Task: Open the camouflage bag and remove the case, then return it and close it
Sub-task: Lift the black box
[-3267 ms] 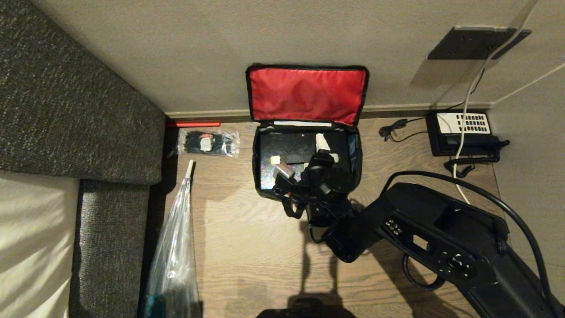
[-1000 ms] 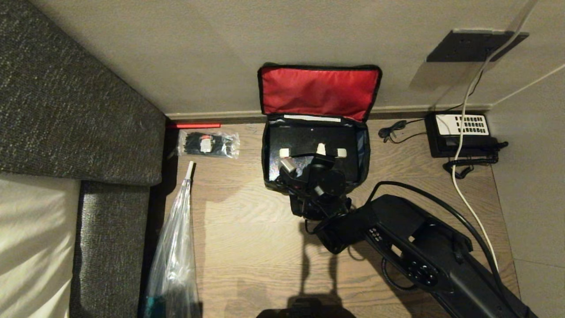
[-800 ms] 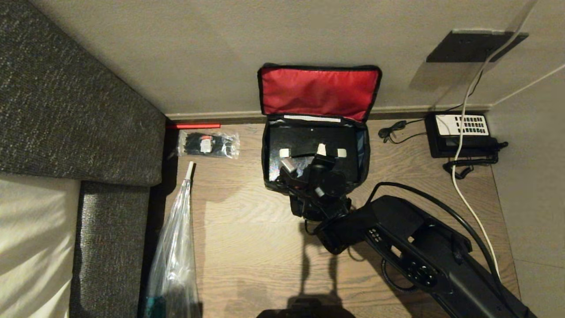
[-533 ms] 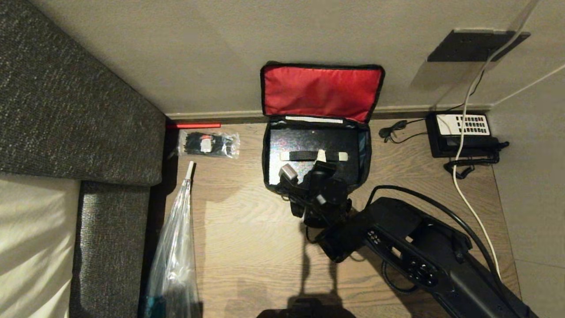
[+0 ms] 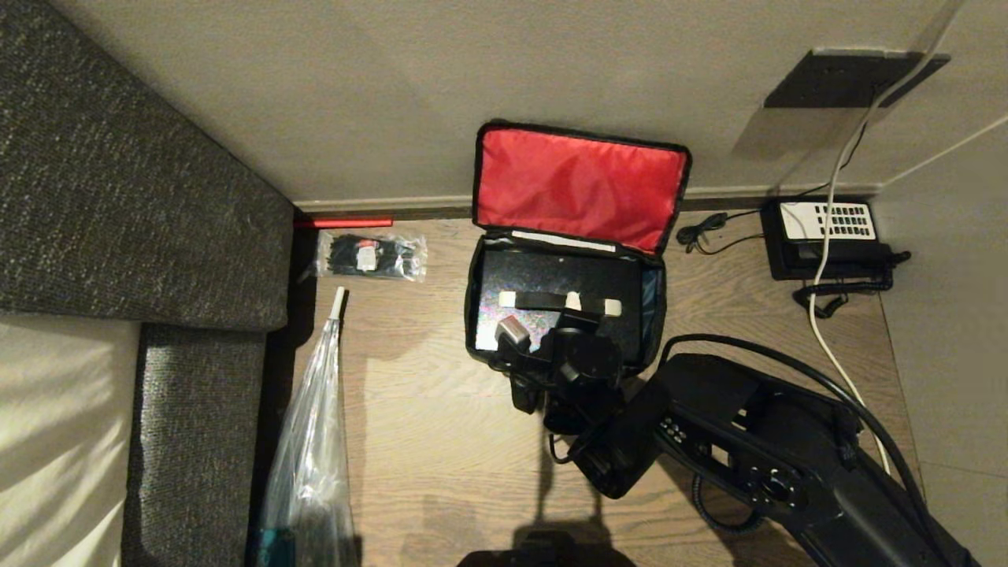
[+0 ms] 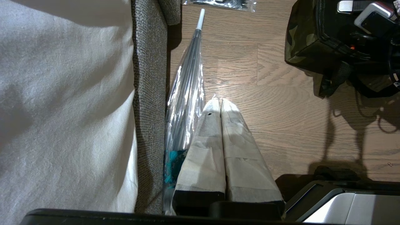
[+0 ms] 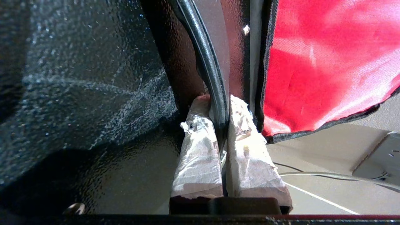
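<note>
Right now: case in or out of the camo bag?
In. The case lies flat inside the open camouflage bag, red lid up; right gripper shut on its strap handle.

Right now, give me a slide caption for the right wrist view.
Right gripper shut on the strap handle of the case, beside the camouflage bag's red lid lining.
</note>
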Tool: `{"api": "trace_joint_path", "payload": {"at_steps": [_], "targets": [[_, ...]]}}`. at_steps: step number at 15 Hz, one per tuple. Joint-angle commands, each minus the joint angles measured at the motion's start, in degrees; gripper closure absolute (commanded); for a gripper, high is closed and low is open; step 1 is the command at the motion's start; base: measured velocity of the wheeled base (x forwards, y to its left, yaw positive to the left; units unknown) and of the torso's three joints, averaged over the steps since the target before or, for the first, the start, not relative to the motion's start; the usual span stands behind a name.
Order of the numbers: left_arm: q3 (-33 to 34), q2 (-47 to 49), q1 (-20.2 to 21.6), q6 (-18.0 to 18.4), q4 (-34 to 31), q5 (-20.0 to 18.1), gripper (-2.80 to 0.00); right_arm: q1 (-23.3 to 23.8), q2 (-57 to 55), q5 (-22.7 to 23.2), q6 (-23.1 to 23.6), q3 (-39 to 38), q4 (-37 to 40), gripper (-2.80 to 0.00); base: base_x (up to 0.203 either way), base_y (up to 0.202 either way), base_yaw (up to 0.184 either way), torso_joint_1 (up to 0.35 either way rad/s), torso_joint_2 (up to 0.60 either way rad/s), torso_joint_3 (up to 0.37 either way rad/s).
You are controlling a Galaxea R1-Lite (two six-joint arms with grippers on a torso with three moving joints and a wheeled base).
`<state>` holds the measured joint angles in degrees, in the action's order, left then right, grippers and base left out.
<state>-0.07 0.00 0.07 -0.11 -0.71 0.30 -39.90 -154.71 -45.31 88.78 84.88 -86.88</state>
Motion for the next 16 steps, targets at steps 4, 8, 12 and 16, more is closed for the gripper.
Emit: {"api": "trace_joint_path", "payload": {"at_steps": [4, 8, 12, 16], "targets": [[0.1, -0.2, 0.0, -0.1, 0.0, 0.0, 0.00, 0.3, -1.4, -0.8, 0.6, 1.5, -0.2, -2.80, 0.000, 0.000, 0.000, 0.000, 0.00, 0.000], [0.0, -0.2, 0.0, -0.1, 0.0, 0.0, 0.00, 0.1, -1.6, -1.5, -0.1, 1.4, -0.7, -2.80, 0.000, 0.000, 0.000, 0.000, 0.00, 0.000], [0.0, -0.2, 0.0, -0.1, 0.0, 0.0, 0.00, 0.5, -4.1, -2.8, 0.6, 6.3, 0.2, -2.80, 0.000, 0.000, 0.000, 0.000, 0.00, 0.000], [0.0, -0.2, 0.0, -0.1, 0.0, 0.0, 0.00, 3.5, -7.0, -2.9, 1.0, 19.8, 6.5, -2.80, 0.000, 0.000, 0.000, 0.000, 0.00, 0.000]]}}
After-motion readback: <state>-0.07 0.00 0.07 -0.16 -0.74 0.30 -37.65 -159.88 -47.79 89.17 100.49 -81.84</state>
